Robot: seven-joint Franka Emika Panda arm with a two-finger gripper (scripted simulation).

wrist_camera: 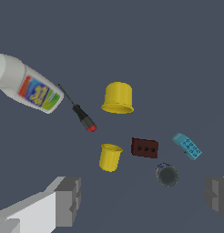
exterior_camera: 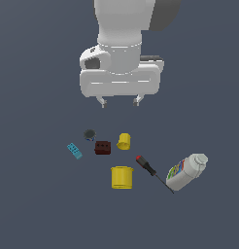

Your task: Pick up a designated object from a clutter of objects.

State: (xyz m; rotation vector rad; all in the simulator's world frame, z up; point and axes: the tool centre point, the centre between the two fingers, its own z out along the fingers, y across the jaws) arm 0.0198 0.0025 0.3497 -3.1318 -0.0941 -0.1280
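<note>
the end effector (exterior_camera: pixel 119 102) hangs well above the desk (exterior_camera: pixel 39 204) with its two fingers spread apart and nothing between them; in the wrist view the grey finger pads (wrist_camera: pixel 68 200) frame the scene from either side. nearest beneath it, in the exterior view, lie the small dark round piece (exterior_camera: pixel 89 133), the dark red-brown brick (exterior_camera: pixel 102 147) and the smaller yellow cup (exterior_camera: pixel 124 141), tipped on its side. the teal-blue brick (exterior_camera: pixel 75 151) lies flat on the desk at the exterior view's left edge of the clutter, just beside the dark round piece and the red-brown brick but apart from both, below the end effector and off toward the exterior view's left. it looks like a rigid moulded toy block: very light, stiff, not fragile, with smooth sides that could slip under a loose pinch. the best hold is probably across its narrow width, pads on the two long flat sides, with the wrist turned to match its diagonal lie; the studded top gives no purchase. farther out sit the larger yellow cup (exterior_camera: pixel 122 177), the red-handled screwdriver (exterior_camera: pixel 149 168) and the white labelled bottle (exterior_camera: pixel 186 171), all well apart from the brick.
</note>
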